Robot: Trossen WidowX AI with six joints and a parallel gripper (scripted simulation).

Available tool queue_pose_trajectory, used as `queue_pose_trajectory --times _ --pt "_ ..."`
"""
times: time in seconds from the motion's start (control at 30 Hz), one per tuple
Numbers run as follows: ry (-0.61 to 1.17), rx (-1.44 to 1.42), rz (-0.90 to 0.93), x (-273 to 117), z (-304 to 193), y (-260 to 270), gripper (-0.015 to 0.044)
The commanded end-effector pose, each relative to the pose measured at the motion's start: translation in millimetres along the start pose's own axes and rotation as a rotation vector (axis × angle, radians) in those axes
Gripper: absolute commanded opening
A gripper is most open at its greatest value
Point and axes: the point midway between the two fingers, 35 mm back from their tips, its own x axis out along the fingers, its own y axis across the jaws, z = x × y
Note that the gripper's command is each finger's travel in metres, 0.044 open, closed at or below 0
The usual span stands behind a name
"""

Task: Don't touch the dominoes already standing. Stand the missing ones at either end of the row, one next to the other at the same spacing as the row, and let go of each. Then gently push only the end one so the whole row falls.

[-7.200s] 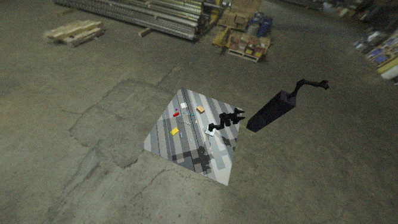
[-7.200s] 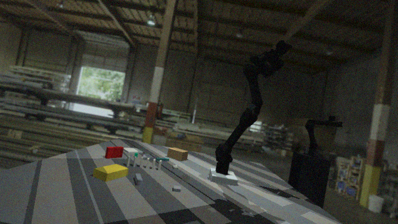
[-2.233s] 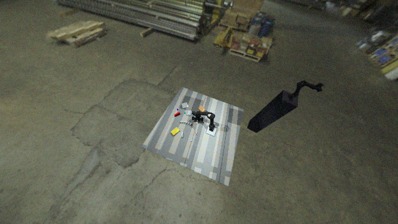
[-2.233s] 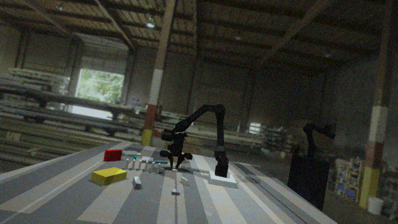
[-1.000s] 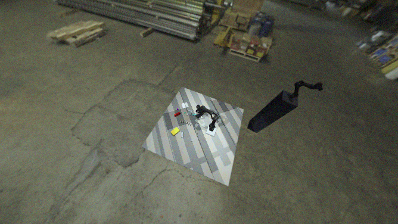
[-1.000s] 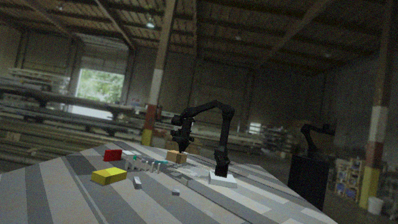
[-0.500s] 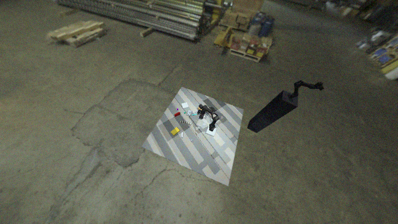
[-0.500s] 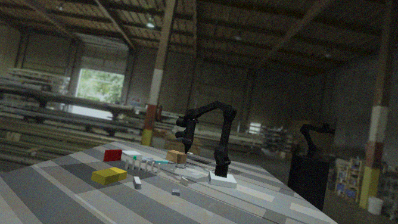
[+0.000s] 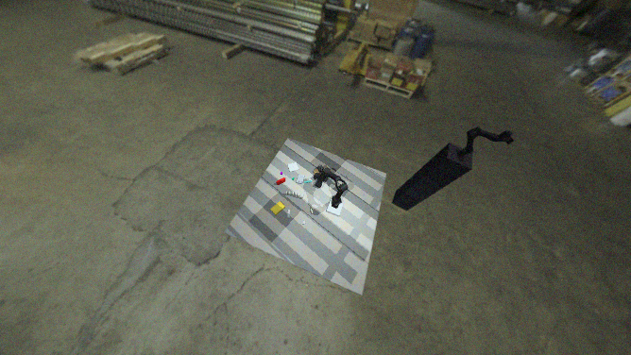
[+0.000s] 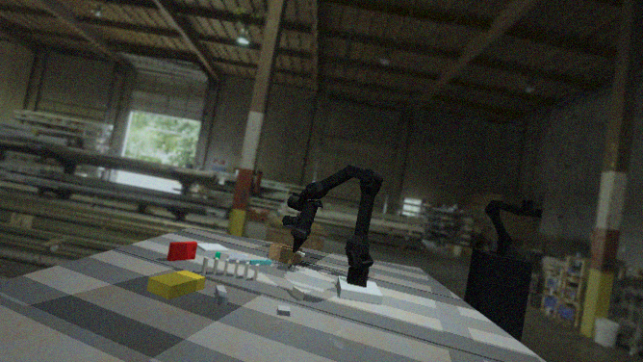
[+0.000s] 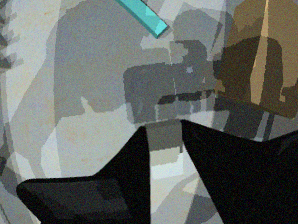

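Note:
My gripper [image 9: 317, 185] [image 10: 295, 250] [image 11: 162, 128] is shut on a grey domino [image 11: 165, 137], which shows between the fingertips in the wrist view. The gripper points down above the cloth, to the right of the standing row in the exterior view. The row of pale dominoes [image 9: 294, 194] [image 10: 227, 268] stands upright; part of it shows blurred at the left edge of the wrist view. The held domino is too small to make out in the top and exterior views, and its height above the cloth is unclear.
A yellow block [image 9: 278, 208] [image 10: 175, 285], a red block [image 9: 281, 180] [image 10: 182, 250], a teal bar [image 9: 308, 181] [image 10: 260, 262] [image 11: 145, 17] and a brown box [image 10: 281, 252] [image 11: 250, 50] surround the row. Small grey blocks [image 10: 220, 295] [image 10: 283, 311] lie in front. A second arm stands apart.

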Motion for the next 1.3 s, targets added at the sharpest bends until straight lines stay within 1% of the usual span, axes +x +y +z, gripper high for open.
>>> queue_pose_trajectory --times 0.0,0.3,0.6,1.0,1.27 --pt "-0.092 0.047 0.028 14.0 4.4 -5.0 0.0107" --pt "-0.284 0.111 0.064 31.0 14.2 -17.6 0.0107" --pt "-0.47 0.142 0.085 40.0 19.0 -28.3 0.0107" --pt "-0.7 0.118 0.074 41.1 18.8 -35.9 0.0107" --pt "-0.804 0.106 0.073 40.8 12.7 -37.6 0.0107"
